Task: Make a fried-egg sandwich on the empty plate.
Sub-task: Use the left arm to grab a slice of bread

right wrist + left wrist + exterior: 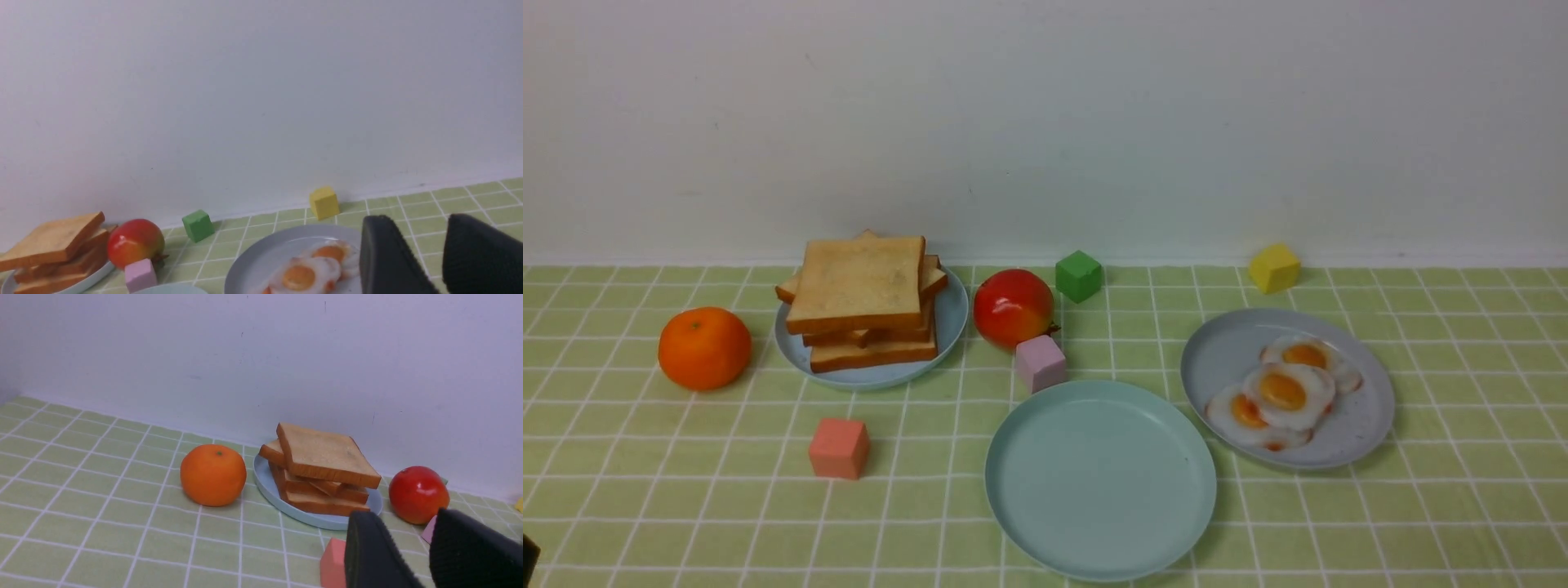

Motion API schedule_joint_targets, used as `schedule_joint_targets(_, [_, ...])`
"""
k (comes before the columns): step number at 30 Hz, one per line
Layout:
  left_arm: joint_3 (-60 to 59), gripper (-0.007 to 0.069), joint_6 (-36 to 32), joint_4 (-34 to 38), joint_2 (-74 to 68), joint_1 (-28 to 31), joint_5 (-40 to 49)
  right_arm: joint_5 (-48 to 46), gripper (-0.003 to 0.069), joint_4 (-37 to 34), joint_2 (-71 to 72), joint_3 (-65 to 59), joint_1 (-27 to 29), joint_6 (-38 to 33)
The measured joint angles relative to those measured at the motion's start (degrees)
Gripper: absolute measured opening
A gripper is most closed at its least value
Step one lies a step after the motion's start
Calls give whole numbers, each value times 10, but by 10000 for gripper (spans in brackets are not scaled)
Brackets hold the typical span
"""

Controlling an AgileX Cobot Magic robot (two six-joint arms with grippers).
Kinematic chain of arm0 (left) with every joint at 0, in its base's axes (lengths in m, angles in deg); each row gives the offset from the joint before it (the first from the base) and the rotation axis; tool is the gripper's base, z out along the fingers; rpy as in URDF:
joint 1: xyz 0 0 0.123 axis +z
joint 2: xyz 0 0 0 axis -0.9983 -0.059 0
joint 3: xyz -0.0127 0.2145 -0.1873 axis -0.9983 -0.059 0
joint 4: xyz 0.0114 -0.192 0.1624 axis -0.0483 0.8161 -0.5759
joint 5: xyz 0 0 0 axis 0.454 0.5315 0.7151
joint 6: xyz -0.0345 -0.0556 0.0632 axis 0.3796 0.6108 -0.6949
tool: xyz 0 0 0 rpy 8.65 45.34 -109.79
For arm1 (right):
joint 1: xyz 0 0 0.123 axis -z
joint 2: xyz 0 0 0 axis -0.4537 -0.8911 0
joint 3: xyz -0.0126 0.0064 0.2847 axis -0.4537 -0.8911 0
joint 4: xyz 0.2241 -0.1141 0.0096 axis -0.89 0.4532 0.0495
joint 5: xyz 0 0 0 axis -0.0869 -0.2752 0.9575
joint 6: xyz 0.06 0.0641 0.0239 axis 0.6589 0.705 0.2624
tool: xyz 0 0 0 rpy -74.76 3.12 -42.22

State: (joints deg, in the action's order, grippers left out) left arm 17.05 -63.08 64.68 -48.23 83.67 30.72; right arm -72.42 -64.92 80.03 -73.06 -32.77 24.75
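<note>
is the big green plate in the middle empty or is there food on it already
Empty. In the front view the green plate shows its whole bare surface, with no toast or egg on it.

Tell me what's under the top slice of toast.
Beneath the top slice are more toast slices, stacked at differing angles, then the light-blue plate. The covered middles of the lower slices and plate can't be seen.

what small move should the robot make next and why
Probably ease the open left gripper toward the top toast slice: the green plate is still bare, a sandwich needs bread first, and that slice lies uncovered with edges overhanging the stack.
</note>
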Motion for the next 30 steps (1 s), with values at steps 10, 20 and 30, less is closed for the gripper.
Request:
schedule_joint_targets(10, [-1, 238, 37, 61, 0, 0, -200, 200, 239, -30, 0, 3, 1, -12])
schedule_joint_targets(20, [260, 238, 61, 79, -156, 0, -264, 181, 239, -140, -150, 265, 1, -12])
schedule_joint_targets(30, [477, 238, 75, 74, -414, 0, 127, -72, 239, -108, -401, 545, 1, -13])
